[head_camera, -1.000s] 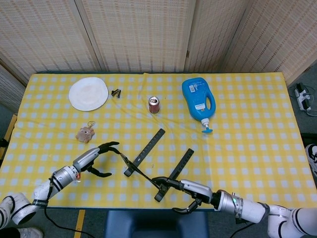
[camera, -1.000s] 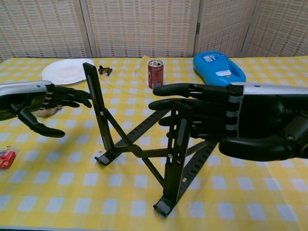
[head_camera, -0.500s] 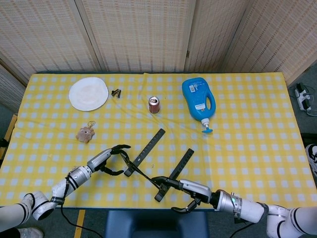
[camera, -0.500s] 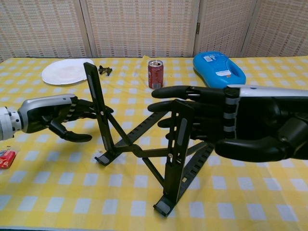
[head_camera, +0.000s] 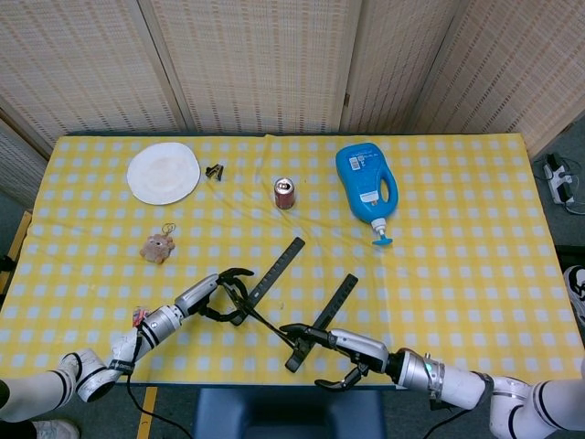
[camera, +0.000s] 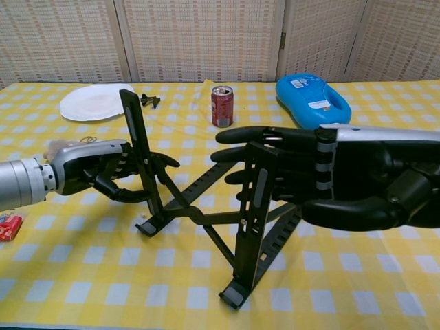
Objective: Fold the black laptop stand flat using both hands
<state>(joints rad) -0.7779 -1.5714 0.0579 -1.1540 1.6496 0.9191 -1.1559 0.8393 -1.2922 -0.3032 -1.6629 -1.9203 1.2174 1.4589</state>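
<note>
Since one second ago the left hand (camera: 103, 172) has advanced to curl around the left upright of the black laptop stand (camera: 206, 206) at table (head_camera: 457, 274) front, while the right hand (camera: 323, 182), fingers extended, braces the right upright, readying both to press inward.

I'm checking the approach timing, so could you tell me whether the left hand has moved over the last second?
Yes. The left hand moved rightward, away from the plush toy, and now wraps the laptop stand upright.

one black laptop stand (head_camera: 292, 297), two robot hands, left hand (head_camera: 215, 294) and right hand (head_camera: 334, 352), one white plate (head_camera: 163, 173), one red soda can (head_camera: 284, 193), one blue detergent bottle (head_camera: 366, 187), one small plush toy (head_camera: 158, 246), one black binder clip (head_camera: 214, 171)
</note>
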